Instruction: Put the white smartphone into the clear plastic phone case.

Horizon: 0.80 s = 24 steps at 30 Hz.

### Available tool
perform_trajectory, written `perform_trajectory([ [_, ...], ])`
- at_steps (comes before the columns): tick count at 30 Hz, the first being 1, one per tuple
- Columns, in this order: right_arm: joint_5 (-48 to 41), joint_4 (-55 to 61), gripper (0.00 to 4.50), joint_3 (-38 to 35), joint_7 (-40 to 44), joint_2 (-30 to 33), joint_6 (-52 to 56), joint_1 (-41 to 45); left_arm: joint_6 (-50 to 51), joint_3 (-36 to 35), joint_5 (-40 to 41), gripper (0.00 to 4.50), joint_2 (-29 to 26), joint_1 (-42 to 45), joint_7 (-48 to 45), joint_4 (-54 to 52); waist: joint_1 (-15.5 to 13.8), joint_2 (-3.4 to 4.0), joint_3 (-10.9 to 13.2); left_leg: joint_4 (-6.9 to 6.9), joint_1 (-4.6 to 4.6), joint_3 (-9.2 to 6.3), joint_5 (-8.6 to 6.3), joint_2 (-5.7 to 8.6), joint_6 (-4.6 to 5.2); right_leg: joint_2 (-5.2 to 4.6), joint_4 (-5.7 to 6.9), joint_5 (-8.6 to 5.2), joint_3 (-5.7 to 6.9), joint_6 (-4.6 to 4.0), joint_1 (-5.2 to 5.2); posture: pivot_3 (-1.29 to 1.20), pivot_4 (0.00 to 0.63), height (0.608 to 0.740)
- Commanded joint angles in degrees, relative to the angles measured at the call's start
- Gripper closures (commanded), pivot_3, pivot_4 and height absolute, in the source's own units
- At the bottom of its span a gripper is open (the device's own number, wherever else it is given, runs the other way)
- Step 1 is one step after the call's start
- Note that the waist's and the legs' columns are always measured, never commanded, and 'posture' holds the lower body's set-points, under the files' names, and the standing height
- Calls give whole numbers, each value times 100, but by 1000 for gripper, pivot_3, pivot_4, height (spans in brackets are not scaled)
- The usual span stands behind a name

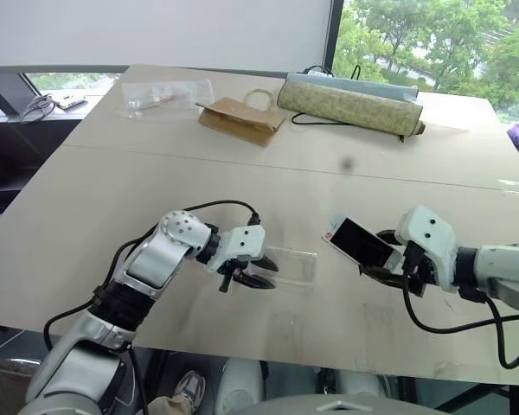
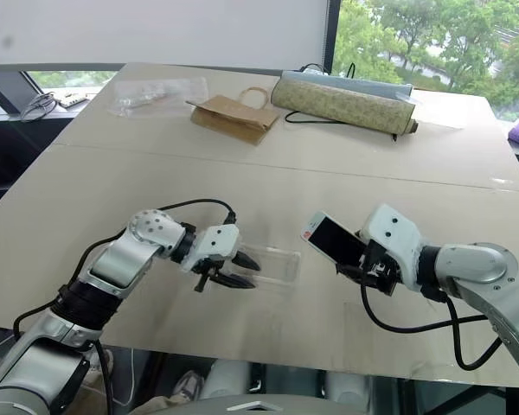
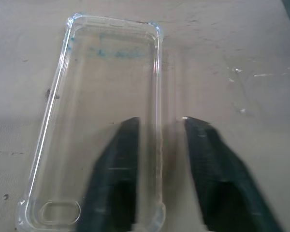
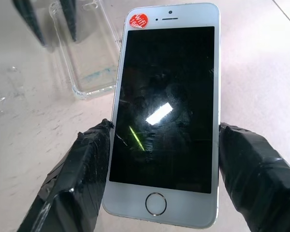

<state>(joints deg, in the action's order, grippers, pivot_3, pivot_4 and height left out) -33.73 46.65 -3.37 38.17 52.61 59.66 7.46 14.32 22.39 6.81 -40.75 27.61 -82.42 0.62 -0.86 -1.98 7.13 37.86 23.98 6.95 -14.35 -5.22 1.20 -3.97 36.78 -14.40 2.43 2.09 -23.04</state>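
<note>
The white smartphone [image 4: 166, 111], black screen up with a red sticker at its top corner, is held tilted above the table [image 1: 112, 225] by its two long edges; my right gripper [image 1: 385, 259] is shut on it. The clear plastic phone case [image 3: 106, 121] lies flat on the table, open side up, to the left of the phone [image 1: 361, 242]. My left gripper [image 3: 159, 121] stands open astride one long side wall of the case [image 1: 294, 264], one finger [image 3: 118, 164] over the case's inside, the other outside it. In the right wrist view, the left gripper's fingers [image 4: 67, 19] reach over the far end of the case [image 4: 94, 63].
At the far side of the table lie a brown paper bag [image 1: 240, 118], a long patterned roll [image 1: 350, 105] with a black cable beside it, and a crinkled clear bag [image 1: 164, 97] of small items. The table's front edge runs just under both arms.
</note>
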Motion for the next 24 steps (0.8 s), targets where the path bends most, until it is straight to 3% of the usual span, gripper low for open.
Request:
perform_trajectory([
  [1, -23, 234, 1558, -311, -52, 89, -80, -83, -55, 142, -191, 4408, 37, 12, 59, 167, 3, 1, -1, 0, 0, -1, 0, 0, 0, 0, 0, 0, 0, 0, 1, 0, 150, 740],
  [10, -77, 240, 1558, -621, 20, 255, -118, -288, 495, 70, -11, 4408, 441, 233, 318, 53, -25, 3, 1, 32, -2, -20, -9, 10, 15, 2, 1, -3, 1, 4, 34, 0, 150, 740],
  [19, -22, 8, 1558, -642, 137, 414, -266, -94, 172, 453, -339, 4408, 1236, 1056, 433, 847, 0, 1, 2, 46, 3, -41, -19, 22, 33, 3, 0, -9, -14, 18, 42, 0, 150, 740],
  [24, 11, -37, 1558, -494, 205, 480, -342, 84, -68, 526, -494, 4408, 1349, 1436, 333, 1244, 2, 4, 3, 43, 19, -52, -19, 24, 30, 12, -1, -13, -14, 23, 30, 0, 150, 740],
])
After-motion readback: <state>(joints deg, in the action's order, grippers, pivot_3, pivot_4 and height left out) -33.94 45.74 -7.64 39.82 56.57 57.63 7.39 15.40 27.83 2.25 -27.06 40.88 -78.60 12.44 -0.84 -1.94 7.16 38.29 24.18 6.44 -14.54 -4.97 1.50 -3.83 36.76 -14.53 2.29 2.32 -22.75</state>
